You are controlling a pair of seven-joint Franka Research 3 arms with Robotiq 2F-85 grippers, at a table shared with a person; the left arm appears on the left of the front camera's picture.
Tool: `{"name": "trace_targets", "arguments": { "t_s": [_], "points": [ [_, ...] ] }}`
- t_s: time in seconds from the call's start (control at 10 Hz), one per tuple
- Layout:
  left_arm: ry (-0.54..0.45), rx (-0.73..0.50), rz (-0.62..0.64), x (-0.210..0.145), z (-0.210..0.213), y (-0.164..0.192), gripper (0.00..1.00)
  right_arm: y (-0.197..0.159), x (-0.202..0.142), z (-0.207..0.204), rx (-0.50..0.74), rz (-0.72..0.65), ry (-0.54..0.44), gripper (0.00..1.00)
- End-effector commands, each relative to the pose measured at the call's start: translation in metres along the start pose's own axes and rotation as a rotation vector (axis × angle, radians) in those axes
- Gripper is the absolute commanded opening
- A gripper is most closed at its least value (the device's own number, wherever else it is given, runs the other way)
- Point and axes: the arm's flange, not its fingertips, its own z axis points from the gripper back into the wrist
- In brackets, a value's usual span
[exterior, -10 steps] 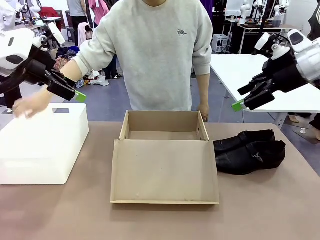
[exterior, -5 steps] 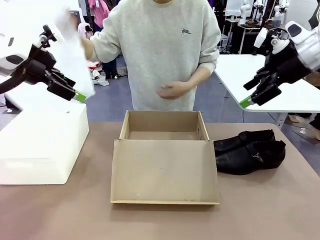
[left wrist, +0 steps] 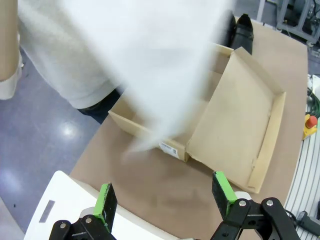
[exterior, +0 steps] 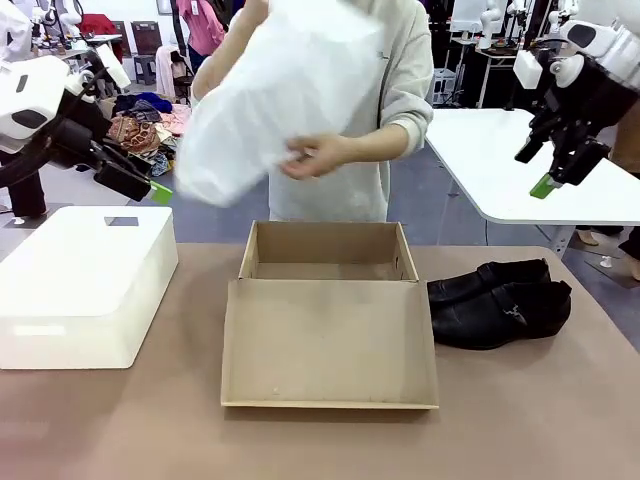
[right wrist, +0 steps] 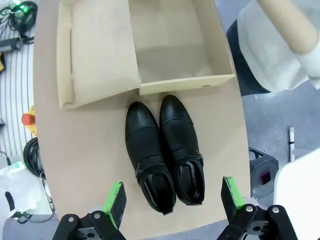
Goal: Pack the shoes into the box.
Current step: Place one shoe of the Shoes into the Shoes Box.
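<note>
- Progress check: basically nothing is packed yet. The shoes (exterior: 500, 300) sit on the table (exterior: 120, 430), right of centre in the front view, just beside the box (exterior: 330, 345).
- The box sits mid-frame with its flap lid folded down flat toward the camera and nothing inside it.
- The person at the top of the frame has a hand (exterior: 315, 158) on a big white sheet (exterior: 270, 100) held above the box. My guess is it's lining paper, but it's too blurred to swear by.
- The left gripper (exterior: 135, 178) hangs at the upper left above the white block (exterior: 85, 285). Its fingers are spread wide and hold nothing.
- The right gripper (exterior: 560, 165) is at the upper right, high over the shoes. It's also spread and empty.
- Left to do, as I read it: line the box, put both shoes in, and probably close the flap.
- The right wrist view looks straight down. The pair lies side by side, toes pointing at the box's side wall, and the box floor is bare cardboard.
- The left wrist view catches a small white label (left wrist: 171, 148) on the box's end wall (the sheet is just a white smear there).
</note>
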Motion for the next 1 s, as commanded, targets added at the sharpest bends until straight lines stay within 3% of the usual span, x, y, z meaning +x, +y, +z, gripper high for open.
{"name": "trace_targets", "arguments": {
  "t_s": [0.0,0.1,0.3,0.4,0.9],
  "points": [
    [-0.015,-0.010,-0.007,-0.001,0.000,0.001,1.00,-0.014,-0.005,0.010,-0.021,0.064,0.089,1.00],
    [-0.015,-0.010,-0.007,-0.001,0.000,0.001,1.00,-0.037,-0.015,0.008,0.003,0.080,0.157,1.00],
    [-0.015,-0.010,-0.007,-0.001,0.000,0.001,1.00,-0.040,-0.015,0.006,0.019,0.069,0.162,1.00],
    [-0.015,-0.010,-0.007,-0.001,0.000,0.001,1.00,-0.021,-0.013,0.002,0.000,0.035,0.091,1.00],
    [-0.015,-0.010,-0.007,-0.001,0.000,0.001,1.00,-0.021,-0.013,0.002,0.000,0.035,0.091,1.00]
  ]
}}
